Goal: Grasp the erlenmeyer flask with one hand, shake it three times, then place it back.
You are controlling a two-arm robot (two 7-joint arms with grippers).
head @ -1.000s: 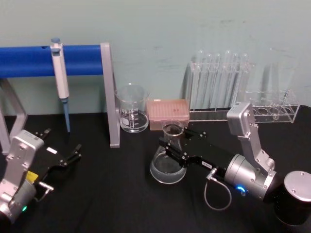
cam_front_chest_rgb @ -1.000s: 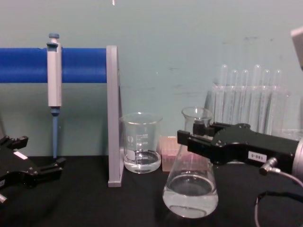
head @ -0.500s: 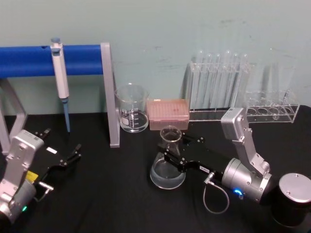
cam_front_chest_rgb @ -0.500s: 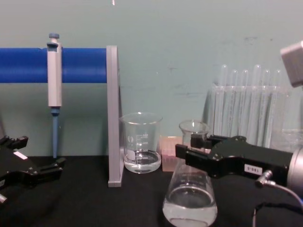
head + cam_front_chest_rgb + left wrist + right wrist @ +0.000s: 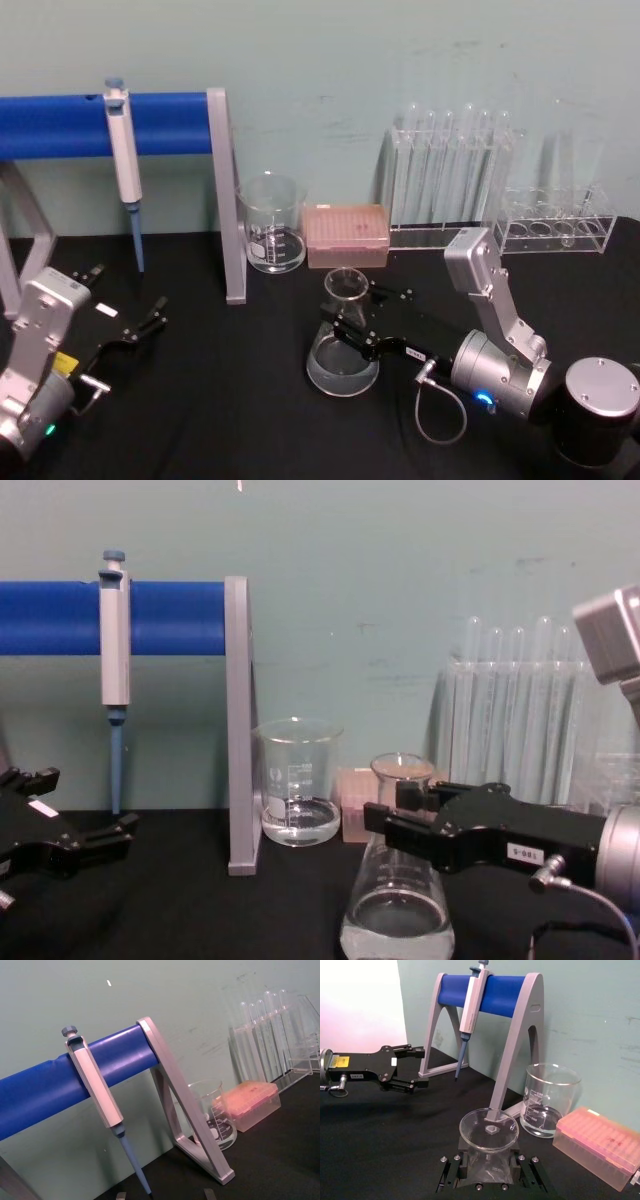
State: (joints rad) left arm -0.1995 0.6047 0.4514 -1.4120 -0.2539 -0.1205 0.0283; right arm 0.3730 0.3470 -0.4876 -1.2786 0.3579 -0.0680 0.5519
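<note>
My right gripper (image 5: 350, 312) is clamped on the neck of the flask (image 5: 342, 368). The flask stands upright before the pink tip box, base at or just above the table (image 5: 230, 410); contact unclear. Hold vertical, lower gently, release once seated. Left gripper (image 5: 150, 320) parked, jaws apart.

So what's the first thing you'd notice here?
The black right pincer clamped round the neck of the erlenmeyer flask, in the middle of the black table. Next, the big blue bar at the back left, with a pipette hanging from it. The left pincer rests open at the near left.
</note>
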